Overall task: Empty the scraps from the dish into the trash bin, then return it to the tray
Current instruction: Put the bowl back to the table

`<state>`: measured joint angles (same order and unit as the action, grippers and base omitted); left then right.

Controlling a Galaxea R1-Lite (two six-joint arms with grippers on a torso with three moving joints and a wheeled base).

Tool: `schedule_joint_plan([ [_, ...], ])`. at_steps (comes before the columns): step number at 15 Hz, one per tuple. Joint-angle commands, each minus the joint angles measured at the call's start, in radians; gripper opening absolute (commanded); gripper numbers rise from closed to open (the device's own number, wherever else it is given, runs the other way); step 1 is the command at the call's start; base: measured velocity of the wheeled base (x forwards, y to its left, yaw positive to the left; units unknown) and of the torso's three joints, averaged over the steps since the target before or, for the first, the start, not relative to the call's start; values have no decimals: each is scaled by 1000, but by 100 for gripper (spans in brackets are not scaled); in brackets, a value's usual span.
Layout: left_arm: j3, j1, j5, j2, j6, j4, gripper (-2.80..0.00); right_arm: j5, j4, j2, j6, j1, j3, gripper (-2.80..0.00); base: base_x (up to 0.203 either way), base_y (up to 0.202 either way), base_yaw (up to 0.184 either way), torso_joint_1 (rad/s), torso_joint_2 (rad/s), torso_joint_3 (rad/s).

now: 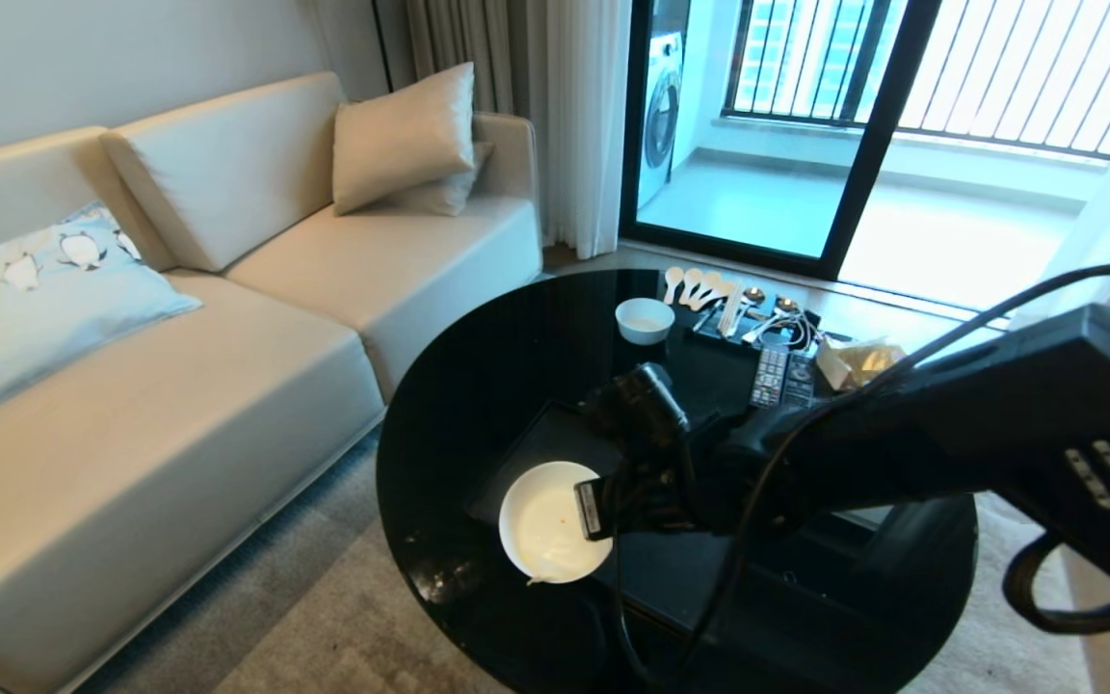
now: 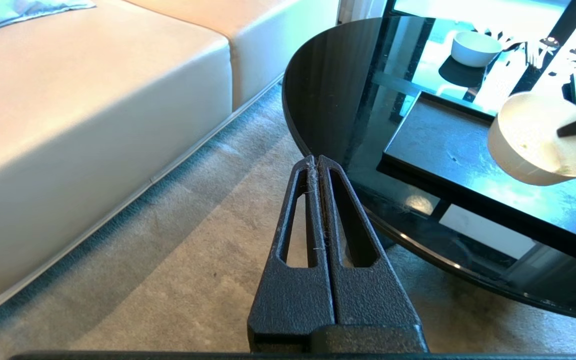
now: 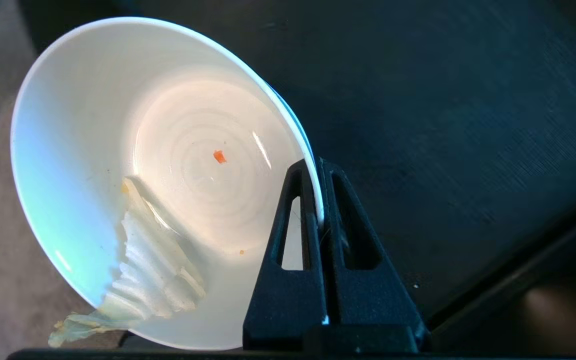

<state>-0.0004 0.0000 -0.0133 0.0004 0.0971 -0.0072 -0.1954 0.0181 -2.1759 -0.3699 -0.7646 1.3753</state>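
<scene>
- R gripper: fingers clamped on rim of dish, held above tray; tiny orange bit + wet tissue scrap stuck inside.
- L gripper: fingers pressed together, holding nothing, over carpet by table edge.

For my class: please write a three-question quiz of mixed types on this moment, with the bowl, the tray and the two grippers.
1. True or false: the right gripper is shut on the rim of the dish.
2. What clings to the dish's inner wall and hangs over its rim? A) a pale crinkled scrap B) a spoon C) an orange slice
3. Fill in: the left gripper hangs idle over the carpet beside the table, its fingers ____.

Key
1. True; the rim sits between the fingers, and the dish hangs tilted above the tray.
2. A; the scrap stays stuck, with an orange crumb at the bottom.
3. shut
</scene>
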Motion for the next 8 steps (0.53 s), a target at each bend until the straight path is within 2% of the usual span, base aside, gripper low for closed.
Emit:
schedule_joint_plan([
  [1,0,0,0,0,1,0,-280,-47,26,-50,-104,37,40,-280,0,0,0,0,0,0],
  [4,0,0,0,0,1,0,-280,-57,30,-74,-158,105,44,-280,0,0,0,0,0,0],
  [8,0,0,0,0,1,0,-280,-56,31,-141,-168,174,91,-280,0,0,0,0,0,0],
])
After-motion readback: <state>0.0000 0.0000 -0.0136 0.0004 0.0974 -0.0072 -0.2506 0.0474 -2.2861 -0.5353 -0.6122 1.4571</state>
